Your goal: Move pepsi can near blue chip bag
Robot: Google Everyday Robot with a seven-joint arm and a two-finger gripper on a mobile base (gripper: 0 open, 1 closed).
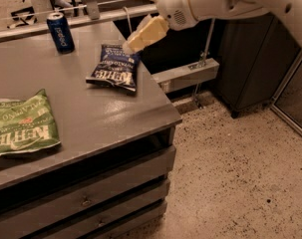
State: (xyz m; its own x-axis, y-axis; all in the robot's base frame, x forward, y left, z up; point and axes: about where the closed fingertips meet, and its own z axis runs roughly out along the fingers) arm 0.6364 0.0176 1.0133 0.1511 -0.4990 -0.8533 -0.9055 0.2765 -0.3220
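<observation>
The pepsi can stands upright at the far left of the grey table. The blue chip bag lies flat near the table's right edge, well to the right of the can and closer to me. My gripper hangs in the air over the table's right edge, just above the far right corner of the blue bag. It holds nothing. The white arm reaches in from the upper right.
A larger green chip bag lies at the table's front left. Drawers run under the tabletop. A metal rail runs behind the table. Speckled floor and a dark cabinet lie to the right.
</observation>
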